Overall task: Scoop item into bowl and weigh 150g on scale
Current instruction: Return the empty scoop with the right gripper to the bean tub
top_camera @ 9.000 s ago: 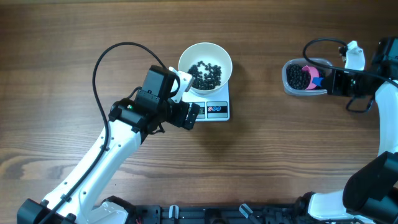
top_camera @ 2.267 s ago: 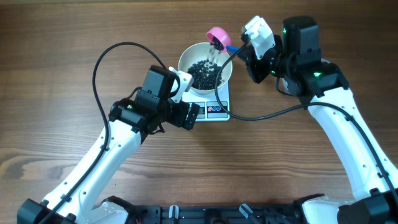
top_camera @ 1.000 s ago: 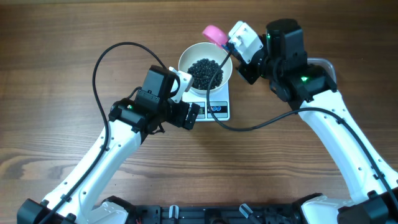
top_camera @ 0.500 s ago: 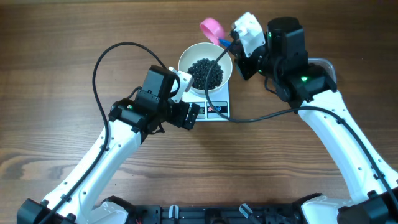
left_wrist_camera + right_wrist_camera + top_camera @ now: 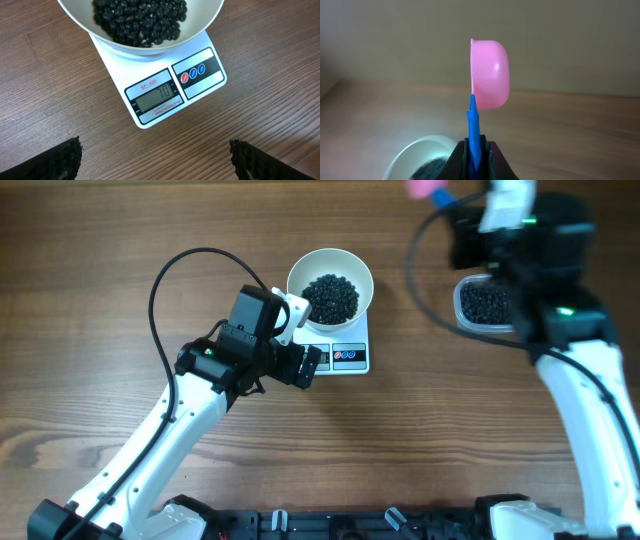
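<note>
Left hand (image 5: 155,162), wide open and empty, faces the scale (image 5: 165,95) bearing the bowl (image 5: 75,15) of beans (image 5: 140,17). Beyond, the right hand (image 5: 475,150) is clamped on the thin handle of the scoop (image 5: 490,75), the apt hold; loose, light beans probably roll and spill easily.

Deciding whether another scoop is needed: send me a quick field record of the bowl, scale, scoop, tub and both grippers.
bowl: on the scale, part filled with black beans
scale: display appears to read 70, short of target
scoop: pink, tipped sideways, contents not visible
tub: right of the scale, beans inside
left gripper: open, empty, hovering by the scale
right gripper: shut on the scoop's blue handle, high, near the tub
</note>
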{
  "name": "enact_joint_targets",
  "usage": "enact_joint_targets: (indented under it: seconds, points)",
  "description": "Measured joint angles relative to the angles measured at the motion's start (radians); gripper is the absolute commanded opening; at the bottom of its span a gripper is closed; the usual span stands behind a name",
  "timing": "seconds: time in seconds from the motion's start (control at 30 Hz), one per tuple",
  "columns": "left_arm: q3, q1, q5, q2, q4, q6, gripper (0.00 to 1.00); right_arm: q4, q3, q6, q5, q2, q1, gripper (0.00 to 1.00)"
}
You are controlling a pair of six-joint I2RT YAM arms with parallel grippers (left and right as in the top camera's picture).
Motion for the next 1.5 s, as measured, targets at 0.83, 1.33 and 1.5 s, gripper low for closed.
enact_joint_targets:
  seconds: [0.83, 1.33, 1.5]
  points:
    - [0.000, 0.000, 0.000, 0.000, 0.000, 0.000, 1.00, -0.074, 0.000, -0.103, -0.009, -0.001, -0.421, 0.04]
    - [0.000, 0.000, 0.000, 0.000, -0.002, 0.000, 1.00, -0.637, -0.004, -0.352, -0.046, -0.001, -0.420, 0.04]
    - [0.000, 0.000, 0.000, 0.000, -0.003, 0.000, 1.00, -0.630, -0.004, -0.374, 0.023, 0.026, -0.420, 0.04]
